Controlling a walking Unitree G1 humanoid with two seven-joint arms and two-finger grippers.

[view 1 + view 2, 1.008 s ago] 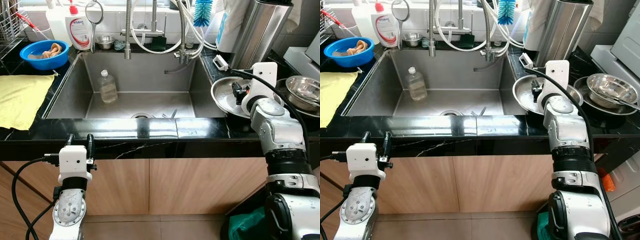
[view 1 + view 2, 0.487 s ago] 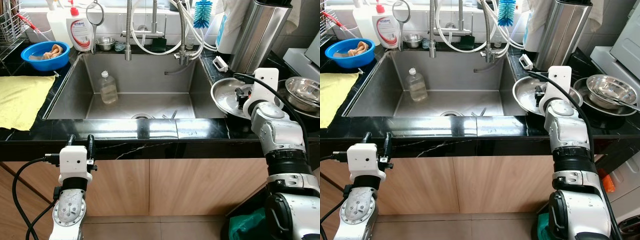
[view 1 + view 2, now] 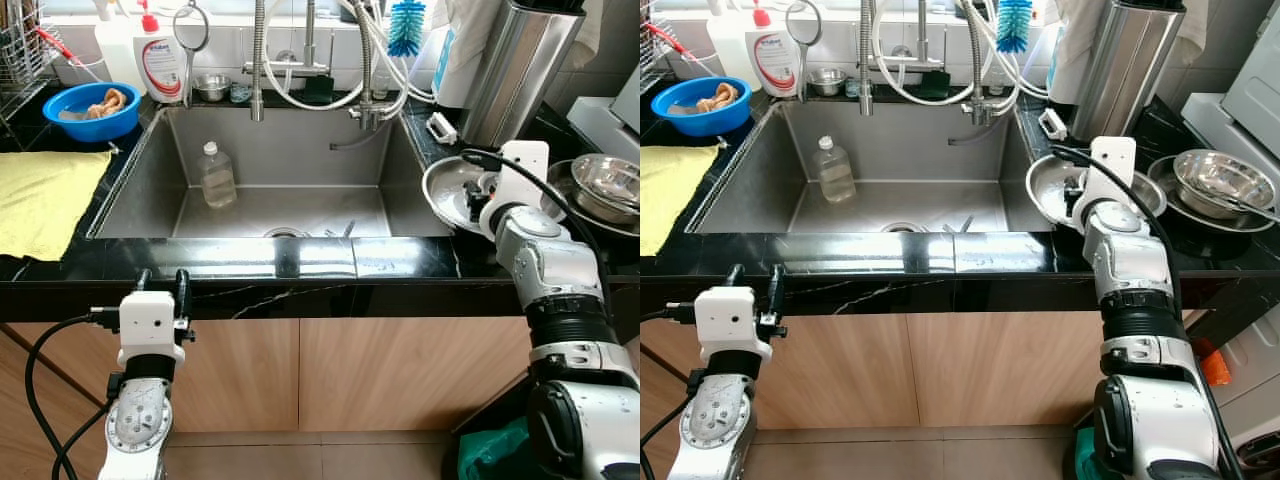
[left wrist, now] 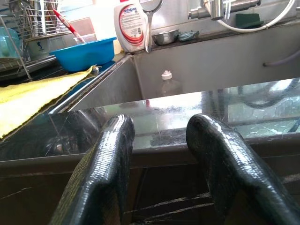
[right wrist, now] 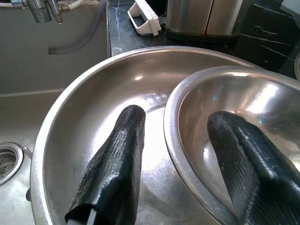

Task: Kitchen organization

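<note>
On the counter right of the sink lies a wide steel dish [image 3: 443, 190] with a smaller steel bowl [image 5: 262, 103] resting in it. My right gripper [image 5: 178, 173] is open and low over them. One finger [image 5: 115, 159] is over the dish floor and the other finger [image 5: 243, 154] is inside the smaller bowl, so that bowl's rim runs between them. My left gripper [image 3: 160, 284] hangs open just below the counter's front edge, holding nothing.
The sink [image 3: 150, 180] holds a clear plastic bottle [image 3: 216, 175]. To its left are a yellow cloth [image 3: 45, 195], a blue bowl [image 3: 90, 105] and a detergent bottle [image 3: 160, 60]. Stacked steel bowls [image 3: 605, 180] and a tall steel canister [image 3: 515, 65] stand at the right.
My right wrist has shifted a little lower and leftward over the steel dish. The left arm has not moved.
</note>
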